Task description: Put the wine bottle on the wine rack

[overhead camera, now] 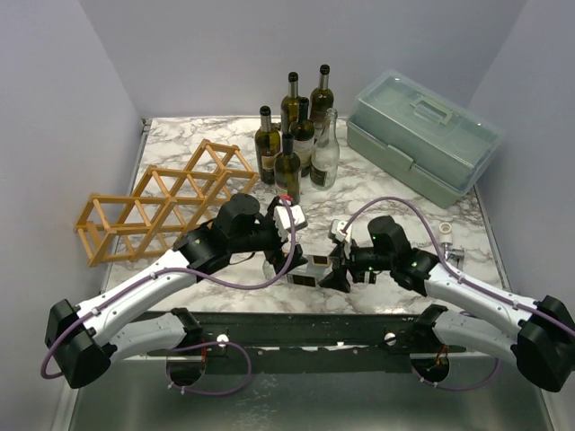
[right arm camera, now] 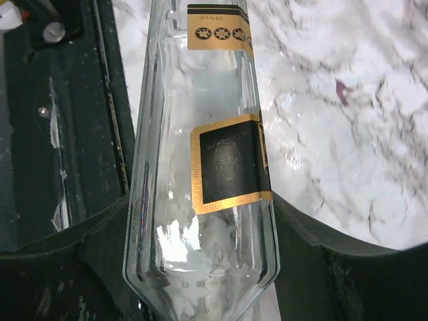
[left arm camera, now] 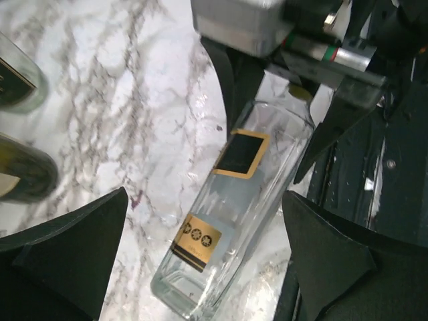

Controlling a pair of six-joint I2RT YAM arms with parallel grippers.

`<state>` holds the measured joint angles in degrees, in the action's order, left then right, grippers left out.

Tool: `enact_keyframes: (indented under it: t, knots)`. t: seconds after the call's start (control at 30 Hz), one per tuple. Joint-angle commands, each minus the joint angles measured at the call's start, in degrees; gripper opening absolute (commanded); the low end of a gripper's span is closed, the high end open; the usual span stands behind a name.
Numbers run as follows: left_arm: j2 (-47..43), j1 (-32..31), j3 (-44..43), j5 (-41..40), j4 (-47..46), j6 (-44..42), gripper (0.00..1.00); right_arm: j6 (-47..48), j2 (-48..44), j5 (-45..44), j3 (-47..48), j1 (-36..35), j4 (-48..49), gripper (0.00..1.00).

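Note:
The wine bottle [overhead camera: 301, 274] is clear square glass with black and gold labels, and my right gripper holds it up near the table's front edge. In the right wrist view my right gripper [right arm camera: 200, 224] is shut on the bottle [right arm camera: 207, 167] at its shoulder, with both fingers pressed against the glass. My left gripper [left arm camera: 204, 200] stands open above the bottle [left arm camera: 234, 214]. The right gripper [left arm camera: 287, 100] also shows at the top of the left wrist view. The wine rack [overhead camera: 162, 202], a light-brown stick lattice, lies at the left.
Several upright bottles [overhead camera: 296, 135], dark and clear, stand at the back centre. A pale green toolbox [overhead camera: 422, 135] sits at the back right. A small white roll [overhead camera: 446, 229] lies near the right edge. The dark base rail [overhead camera: 305, 328] runs just in front of the bottle.

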<state>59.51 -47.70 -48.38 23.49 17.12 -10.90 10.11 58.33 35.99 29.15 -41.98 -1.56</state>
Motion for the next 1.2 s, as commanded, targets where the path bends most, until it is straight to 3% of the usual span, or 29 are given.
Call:
enact_keyframes:
  t: [0.0,0.27,0.4,0.53,0.63,0.73,1.0,1.17]
  knots:
    - [-2.1,0.4,-1.6,-3.1,-5.3,0.4,0.99,-5.2,-4.3,-4.7,-0.5,-0.2,9.5,0.01]
    - [-4.4,5.3,-4.6,-4.1,-6.0,6.6,0.99,-10.9,-5.3,-11.8,-1.9,-0.2,14.3,0.01]
    - [-4.0,8.9,-6.9,-10.6,-6.1,10.6,0.99,-16.0,-2.8,-11.4,-1.3,-0.6,16.1,0.01]
    - [-2.1,11.0,-11.7,-28.9,-3.0,19.0,0.99,-23.8,-2.4,-12.2,-5.1,-2.0,25.2,0.01]
    - [-0.9,11.5,-16.2,-46.7,4.0,25.2,0.99,-28.3,-0.4,-14.5,-6.3,-5.1,31.0,0.0]
    - [0.0,14.3,-18.7,-57.8,11.4,31.1,0.99,-30.4,3.9,-19.6,-5.0,-9.4,34.6,0.01]
    - [0.8,30.2,-18.5,-53.5,17.7,37.1,0.99,-38.9,14.9,-26.8,-1.5,-14.4,45.3,0.01]
    - [0.8,32.3,-17.8,-57.9,19.8,38.3,0.98,-42.3,18.6,-31.8,-1.5,-15.4,49.9,0.01]
